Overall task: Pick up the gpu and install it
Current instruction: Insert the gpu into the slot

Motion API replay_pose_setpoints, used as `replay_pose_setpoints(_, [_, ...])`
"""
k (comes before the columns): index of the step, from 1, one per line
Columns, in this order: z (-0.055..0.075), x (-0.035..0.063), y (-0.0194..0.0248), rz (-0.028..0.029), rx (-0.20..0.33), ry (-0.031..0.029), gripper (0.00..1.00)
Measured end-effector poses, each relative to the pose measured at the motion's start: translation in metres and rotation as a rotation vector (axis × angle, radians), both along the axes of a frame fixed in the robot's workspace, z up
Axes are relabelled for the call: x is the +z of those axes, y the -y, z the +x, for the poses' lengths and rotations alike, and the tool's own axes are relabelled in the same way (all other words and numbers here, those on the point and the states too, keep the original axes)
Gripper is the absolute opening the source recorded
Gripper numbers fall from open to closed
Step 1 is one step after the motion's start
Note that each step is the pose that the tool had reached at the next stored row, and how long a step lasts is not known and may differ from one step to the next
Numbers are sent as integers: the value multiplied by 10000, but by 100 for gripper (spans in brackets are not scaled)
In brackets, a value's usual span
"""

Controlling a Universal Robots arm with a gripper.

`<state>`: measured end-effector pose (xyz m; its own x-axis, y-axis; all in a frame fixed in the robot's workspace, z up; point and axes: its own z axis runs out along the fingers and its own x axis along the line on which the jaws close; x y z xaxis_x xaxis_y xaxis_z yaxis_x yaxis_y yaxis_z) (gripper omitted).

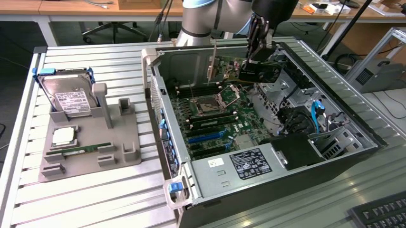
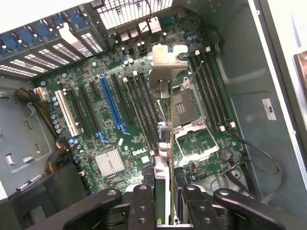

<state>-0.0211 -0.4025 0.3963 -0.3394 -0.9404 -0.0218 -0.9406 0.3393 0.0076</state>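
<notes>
Pincer (image 2: pixel 168 194): clamped on gpu (image 2: pixel 167 67), card held edge-on. Gpu position: raised clear of the blue expansion slot (image 2: pixel 112 105), long axis roughly parallel to it, offset to the slot's CPU-socket (image 2: pixel 184 112) side.

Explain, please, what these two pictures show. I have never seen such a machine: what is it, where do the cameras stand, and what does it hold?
The machine is a grey robot arm ending in a black gripper, a kind of clamp. The exterior view comes from a camera off the arm; the wrist view comes from a camera on the arm's wrist, looking past the gripper's fingers. The gripper is shut on the gpu, a flat green circuit card with a black cooler block and a silver end bracket, held over the green motherboard inside an open black computer case. On the slatted metal table, at the exterior view's left, a grey holder carries a silver hard drive with a white label and a narrow green memory stick.
</notes>
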Motion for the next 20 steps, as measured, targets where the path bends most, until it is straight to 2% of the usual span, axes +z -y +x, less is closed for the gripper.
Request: replay_pose_setpoints(20, [2, 0, 0, -9, 281, 0, 26])
